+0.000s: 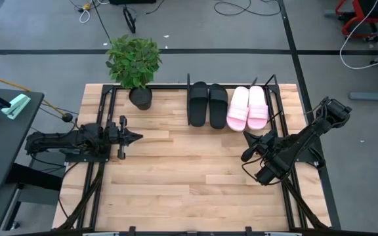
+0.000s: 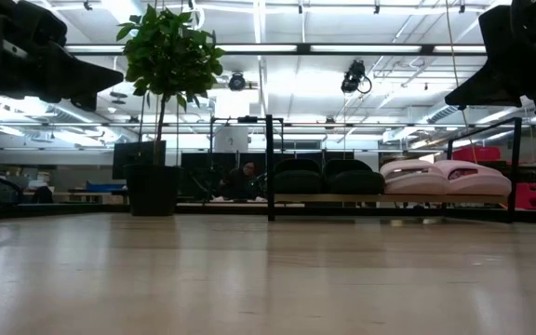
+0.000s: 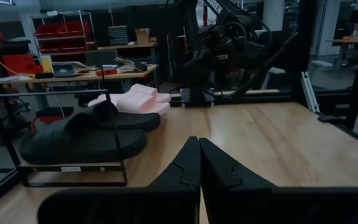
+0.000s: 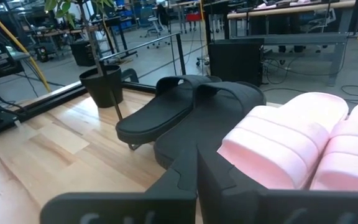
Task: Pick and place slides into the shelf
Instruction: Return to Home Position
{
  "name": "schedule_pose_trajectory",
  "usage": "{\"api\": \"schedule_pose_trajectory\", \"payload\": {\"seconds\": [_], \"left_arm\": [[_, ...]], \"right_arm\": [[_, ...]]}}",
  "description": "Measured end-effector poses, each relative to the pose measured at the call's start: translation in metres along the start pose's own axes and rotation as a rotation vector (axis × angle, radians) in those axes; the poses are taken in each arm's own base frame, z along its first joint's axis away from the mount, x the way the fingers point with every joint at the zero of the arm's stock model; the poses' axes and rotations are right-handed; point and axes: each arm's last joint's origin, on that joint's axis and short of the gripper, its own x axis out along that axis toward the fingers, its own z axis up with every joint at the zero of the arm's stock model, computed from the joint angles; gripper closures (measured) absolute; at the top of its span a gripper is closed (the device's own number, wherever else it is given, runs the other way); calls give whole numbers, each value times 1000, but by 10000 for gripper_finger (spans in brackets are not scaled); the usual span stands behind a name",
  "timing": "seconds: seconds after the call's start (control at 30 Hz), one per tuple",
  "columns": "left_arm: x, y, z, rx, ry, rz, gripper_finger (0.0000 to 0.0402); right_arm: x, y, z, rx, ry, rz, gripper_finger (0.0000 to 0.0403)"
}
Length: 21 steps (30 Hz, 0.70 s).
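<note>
Your left hand (image 3: 199, 143) and right hand (image 4: 196, 152) hover, both pressed together; black slides (image 1: 207, 105) and pink slides (image 1: 248, 108) sit on the shelf (image 2: 270, 167) just ahead of the right hand.

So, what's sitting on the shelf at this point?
The shelf holds two black slides beside two pale pink slides, all in one row. What lies beneath them is covered, so how the soles rest cannot be seen.

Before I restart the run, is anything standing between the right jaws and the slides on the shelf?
Nothing visible does. Only tabletop lies between the right jaws and the pink slides; the black slides sit beside them on the shelf.
</note>
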Motion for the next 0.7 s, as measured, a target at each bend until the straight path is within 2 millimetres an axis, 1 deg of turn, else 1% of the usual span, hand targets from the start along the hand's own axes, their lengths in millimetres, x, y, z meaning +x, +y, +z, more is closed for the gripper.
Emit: {"api": "schedule_pose_trajectory", "payload": {"seconds": [0.5,0.6,0.7], "left_arm": [[0,-1,1,-34,-8,-46,399],[0,-2,1,-36,-8,-54,392],[0,-2,1,-37,-8,-54,390]], "right_arm": [[-1,-2,2,-47,-21,9,403],[-1,-7,10,-60,-71,28,403],[-3,-21,25,-76,-76,23,403]]}}
